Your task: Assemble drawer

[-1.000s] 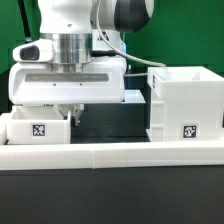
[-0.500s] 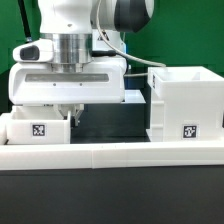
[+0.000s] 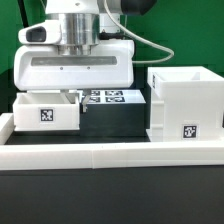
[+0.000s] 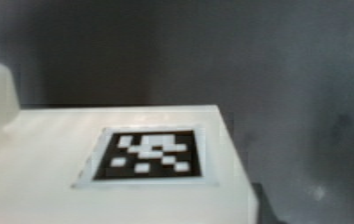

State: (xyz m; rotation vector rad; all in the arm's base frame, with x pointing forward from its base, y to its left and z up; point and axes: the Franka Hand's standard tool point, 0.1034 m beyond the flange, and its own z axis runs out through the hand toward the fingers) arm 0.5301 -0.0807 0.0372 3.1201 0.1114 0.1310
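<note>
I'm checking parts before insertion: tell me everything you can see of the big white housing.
The housing is a white, plastic-looking box, thin-walled and open on top. It stands upright on the dark table at the exterior view's right, behind the low border wall. One black-and-white tag sits low on its near face. Nothing grips it.

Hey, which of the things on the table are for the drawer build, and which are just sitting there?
For the job: small tray, held by the gripper; large housing.
Just lying about: marker board; long border wall.
</note>
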